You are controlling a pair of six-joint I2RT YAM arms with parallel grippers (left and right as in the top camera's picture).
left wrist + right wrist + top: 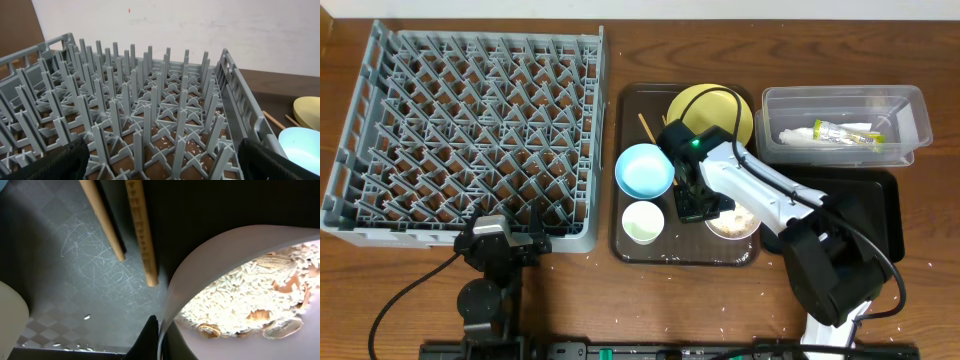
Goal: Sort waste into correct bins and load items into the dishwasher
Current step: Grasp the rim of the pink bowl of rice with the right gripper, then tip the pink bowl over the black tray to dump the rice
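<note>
My right gripper (pixel 701 207) (pixel 161 339) is shut on the left rim of the white bowl (pixel 735 221) (pixel 200 265), one finger (pixel 148 340) outside the wall and one inside. The bowl holds pale rice-like food scraps (pixel 250 295). It stands on the brown tray (pixel 630 245) with the light blue bowl (pixel 644 170), the small cup (pixel 643 221), the yellow plate (pixel 712 110) and the chopsticks (pixel 102 220). My left gripper (pixel 505 240) (pixel 165 170) hangs open at the near edge of the grey dishwasher rack (pixel 470 130) (pixel 150 110).
The clear tub (pixel 910 100) at the back right holds a green-and-yellow wrapper (pixel 845 133) and a white napkin (pixel 800 137). The black tray (pixel 880 215) lies in front of it, partly under my right arm. Rice grains are scattered on the brown tray (pixel 75 270).
</note>
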